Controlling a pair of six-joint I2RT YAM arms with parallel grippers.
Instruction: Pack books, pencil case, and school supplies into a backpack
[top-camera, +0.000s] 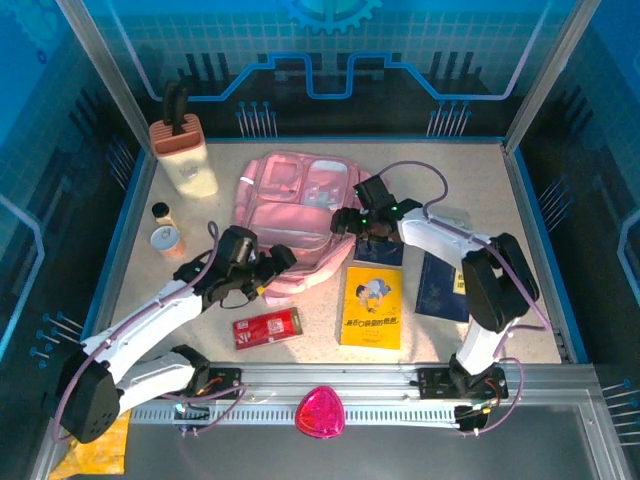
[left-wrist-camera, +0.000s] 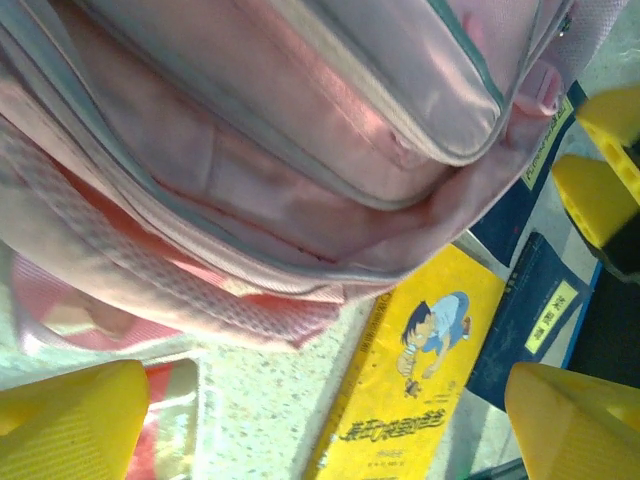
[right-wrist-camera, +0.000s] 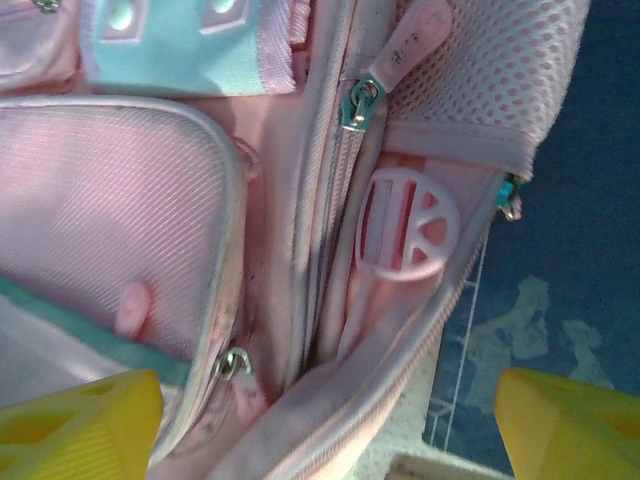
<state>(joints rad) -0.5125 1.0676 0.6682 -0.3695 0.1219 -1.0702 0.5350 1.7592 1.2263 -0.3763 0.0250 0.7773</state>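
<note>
Backpack (top-camera: 300, 205): lying flat in the middle of the table (top-camera: 490, 190), pink, clear pockets facing up, near edge turned toward the arms.
Zip: zip pull (right-wrist-camera: 362, 100) close under the right wrist camera, seam beside it looks parted, round pale tag (right-wrist-camera: 408, 222) tucked in the gap.
Left pincer (top-camera: 272, 266): spread wide, gripping nothing, poised at the bag's near-left edge.
Right pincer (top-camera: 368, 228): spread wide as well, empty, hanging over the bag's near-right corner by the zip.
Books: yellow book (top-camera: 371, 306) flat on the table just in front of the bag; navy book (top-camera: 443, 287) to its right; second navy book (top-camera: 390, 255) partly under the right pincer.
Pencil case (top-camera: 267, 327): red, flat, left of the yellow book, apart from the bag.
Handling, as a judgement: soft, light, floppy fabric, likely to sag shut once lifted.
Where to grip: probably the lip of the opening, one pincer on each side, to keep the mouth wide.
Books, as a judgement: thin, slick covers, awkward to pinch off a flat surface; a corner or an edge looks the better bet.
</note>
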